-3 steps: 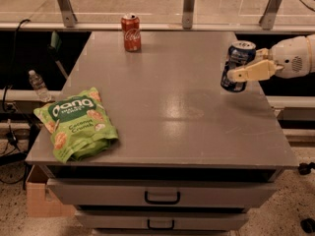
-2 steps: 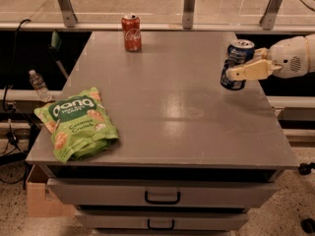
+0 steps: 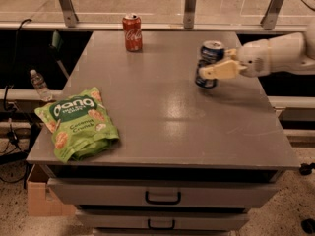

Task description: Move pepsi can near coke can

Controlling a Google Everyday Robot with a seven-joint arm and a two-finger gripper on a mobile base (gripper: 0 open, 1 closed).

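Note:
The coke can (image 3: 132,32), red with white script and a silver top, stands upright at the far edge of the grey table (image 3: 162,127), left of centre. The pepsi can (image 3: 208,64), dark blue with a silver top, is tilted slightly and held just above the table's right-centre. My gripper (image 3: 212,69), white arm with tan fingers (image 3: 220,71), reaches in from the right and is shut on the pepsi can. The pepsi can is well to the right of the coke can and nearer to me.
A green snack bag (image 3: 78,122) lies flat at the table's front left corner. Metal railing posts (image 3: 190,6) stand behind the far edge. A small plastic bottle (image 3: 38,84) sits off the table at left. Drawers (image 3: 162,195) are below the front edge.
My gripper has carried the pepsi can leftward, from near the table's right edge toward the middle. The coke can and the snack bag have not moved.

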